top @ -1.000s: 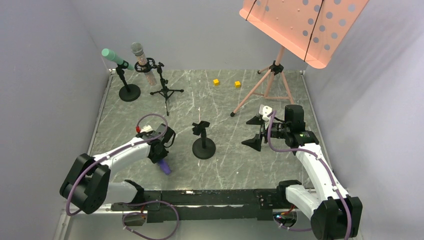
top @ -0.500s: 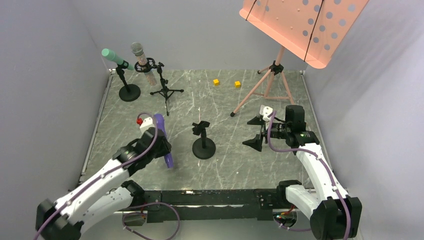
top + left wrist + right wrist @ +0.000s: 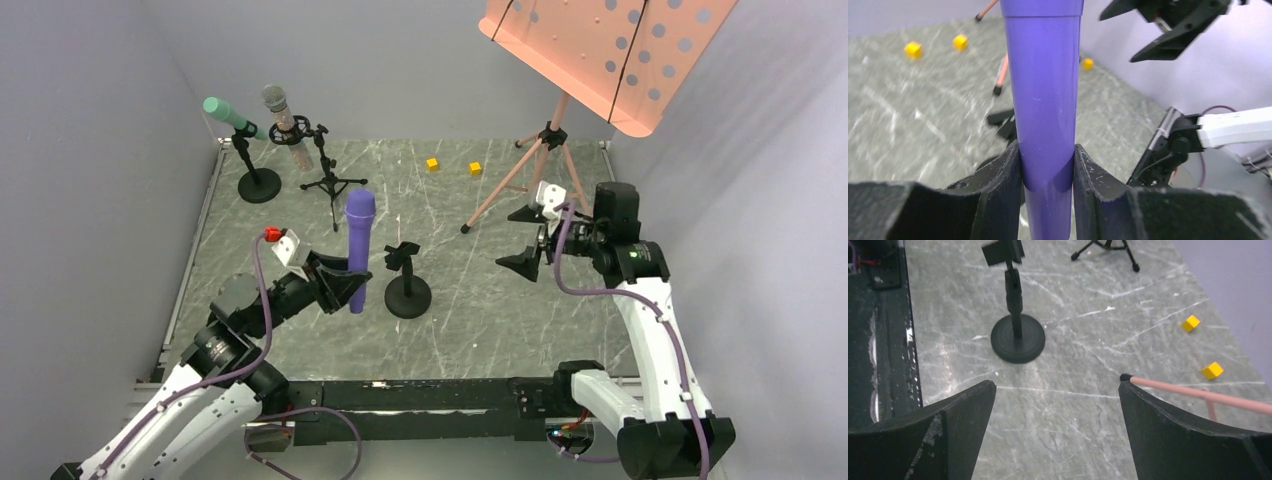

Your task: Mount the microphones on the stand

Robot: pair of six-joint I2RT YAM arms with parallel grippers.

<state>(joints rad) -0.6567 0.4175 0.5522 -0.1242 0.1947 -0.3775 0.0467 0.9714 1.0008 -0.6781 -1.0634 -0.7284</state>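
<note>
Purple mic (image 3: 358,245) upright, pinched by L end effector (image 3: 1047,160); R end effector (image 3: 1056,390) spread.

Bench (image 3: 480,320): stone-look slab, grey-green w/ white veins, smooth, slight sheen. Purple microphone (image 3: 1044,100): smooth glossy plastic, a few tiny specks. Left pincer (image 3: 1046,160): matt black, rough-ish, whitish scuffs at edges. Mid-bench stand (image 3: 1018,342): matt black, ringed base. Far-left corner: pinkish microphone (image 3: 282,120), glittery body, silver mesh head. Music stand tray (image 3: 600,50): matt salmon perforated sheet.
</note>
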